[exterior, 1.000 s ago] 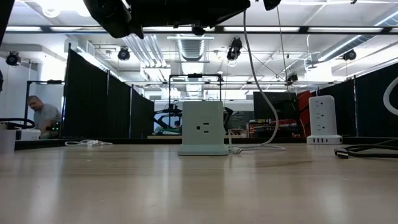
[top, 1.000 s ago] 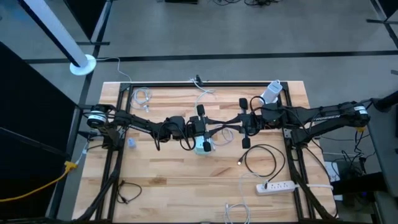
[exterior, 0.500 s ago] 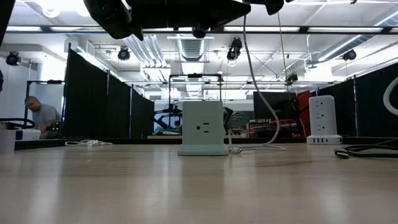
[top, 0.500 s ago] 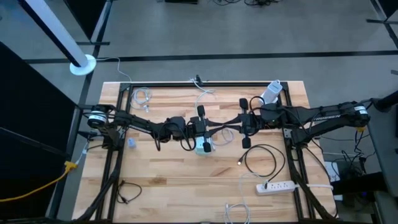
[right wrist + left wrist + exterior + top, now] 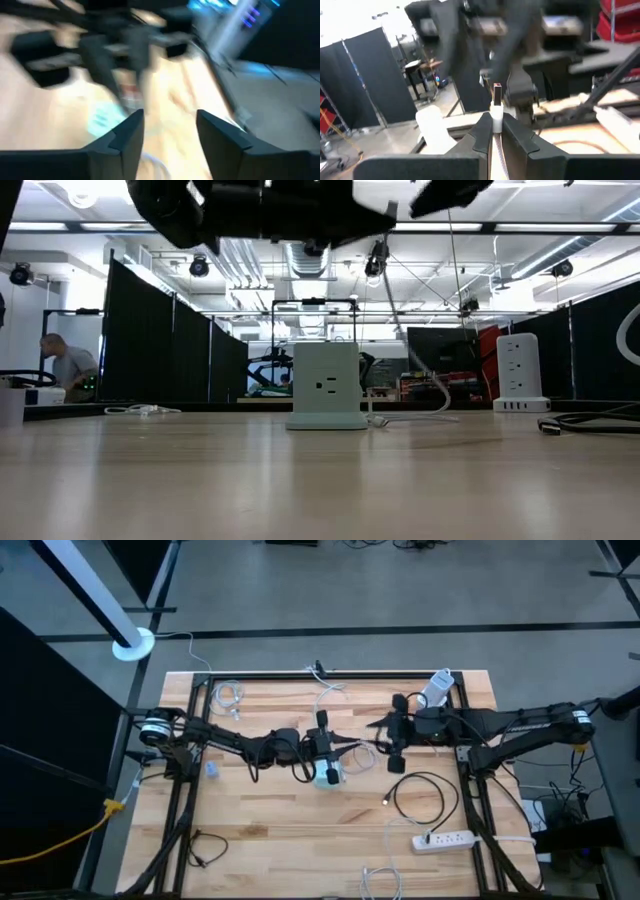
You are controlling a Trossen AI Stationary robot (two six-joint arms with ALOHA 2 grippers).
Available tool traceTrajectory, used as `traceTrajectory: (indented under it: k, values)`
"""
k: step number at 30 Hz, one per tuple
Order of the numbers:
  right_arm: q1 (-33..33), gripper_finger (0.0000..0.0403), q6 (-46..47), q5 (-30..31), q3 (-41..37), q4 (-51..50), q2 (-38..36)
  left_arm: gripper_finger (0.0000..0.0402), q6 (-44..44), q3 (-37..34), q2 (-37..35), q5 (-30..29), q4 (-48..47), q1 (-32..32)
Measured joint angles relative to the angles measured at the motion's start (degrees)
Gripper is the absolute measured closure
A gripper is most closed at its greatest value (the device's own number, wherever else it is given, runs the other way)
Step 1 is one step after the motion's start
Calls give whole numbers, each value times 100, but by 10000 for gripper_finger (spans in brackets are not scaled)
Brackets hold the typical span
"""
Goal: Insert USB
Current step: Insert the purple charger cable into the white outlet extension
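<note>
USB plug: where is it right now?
In the left wrist view, the USB plug is pinched in the left pincer; from above, that pincer sits mid-table over the pale power cube.

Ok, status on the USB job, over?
Left gripper shut on USB plug, above the power cube. Right gripper open, off to the cube's right. Plug not yet inserted. Nothing seen blocking.

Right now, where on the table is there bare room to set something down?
Most room: the wood along the near edge, between the small dark cable at the left and the power strip at the right. The left side below the left arm is also bare. Crowded: the middle, around the cube outlet and both grippers, and the right side, with the black cable loop.
</note>
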Motion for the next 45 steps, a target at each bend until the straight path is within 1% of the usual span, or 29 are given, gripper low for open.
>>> traceTrajectory:
  k: [2, 3, 6, 7, 9, 12, 15, 17, 21, 23, 27, 32, 35, 36, 40, 45]
  values:
    - [-58, 214, 314, 776, 473, -1119, 186, 386, -35, -193, -21, -5, -1, 0]
    - [-104, 209, 473, 1028, 715, -1711, 302, 386, -54, -290, -46, -34, 31, 0]
    - [-460, 198, 1271, 1504, 1340, -3066, 623, 386, -116, -594, -97, -155, 269, -2]
    - [-687, 195, 1627, 1608, 1517, -3477, 716, 386, -134, -702, -101, -155, 395, -2]
    - [-1307, 191, 2098, 1596, 1779, -4238, 925, 386, -146, -912, -101, -153, 729, -2]
    - [-2300, 184, 2313, 1286, 1860, -5008, 1205, 386, -237, -1174, -105, -123, 1203, -23]
    - [-3243, 176, 2148, 854, 1858, -5219, 1413, 386, -371, -1381, -105, -105, 1409, -45]
    - [-3728, 170, 1947, 673, 1850, -5236, 1561, 386, -481, -1476, -105, -103, 1453, -72]
    - [-4403, 156, 1481, 588, 1847, -5254, 1844, 386, -604, -1594, -105, -105, 1440, -140]
    - [-4638, 148, 1309, 520, 1847, -5241, 2040, 386, -619, -1618, -105, -103, 1444, -179]
    - [-4975, 123, 850, 545, 1849, -5244, 2428, 386, -652, -1631, -105, -103, 1437, -216]
    - [-5248, 80, 192, 525, 1849, -5296, 2929, 386, -786, -1643, -105, -103, 1421, -230]
    - [-5284, 57, -174, 558, 1849, -5298, 3188, 386, -849, -1648, -103, -101, 1409, -240]
    - [-5289, 52, -277, 685, 1849, -5296, 3272, 386, -897, -1648, -103, -101, 1406, -240]
    - [-5332, 41, -421, 1023, 1940, -5277, 3562, 386, -943, -1648, -103, -103, 1397, -240]
    - [-5570, 38, -536, 952, 2177, -5283, 3889, 386, -975, -1648, -101, -101, 1387, -240]
